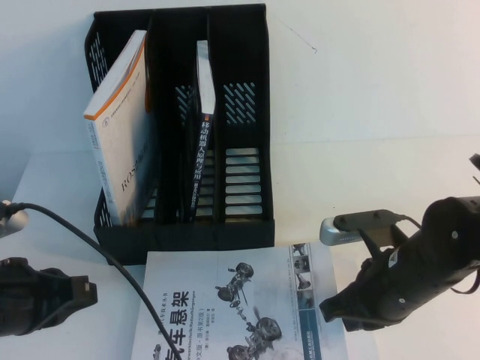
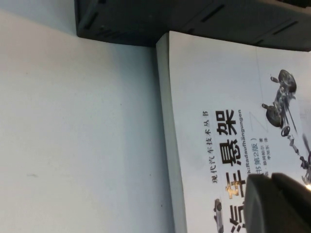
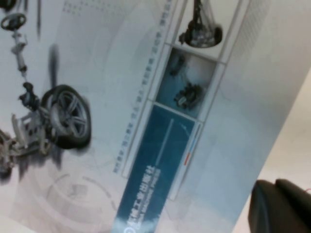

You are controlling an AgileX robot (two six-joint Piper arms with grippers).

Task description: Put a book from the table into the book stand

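Here, your book [image 1: 240, 307] lies flat and face up on the white bench [image 1: 375, 135], its top edge touching or just short of the front lip of the book stand [image 1: 247, 45]; which of the two, you cannot tell.

Book stand: black, three slots, upright. Taking the stand as your landmark:
- Its left slot holds a thick white book with an orange edge [image 1: 124, 135], leaning, top corner tipped out past the stand's left wall.
- Its middle slot holds a slimmer white-and-dark book [image 1: 204, 112], standing on edge.
- Its right slot shows only the vented base.

Left gripper [image 1: 88, 291]: low, in front of the stand and off its left corner, just beside the book's left edge. Fingers drawn together, nothing between them. A black cable [image 1: 90, 244] arcs from that arm across the bench to the book's near-left part.

Right gripper [image 1: 334, 311]: in front of the stand, off its right corner, over the book's right edge near the blue strip. Whether its fingers are spread or closed, you cannot tell.
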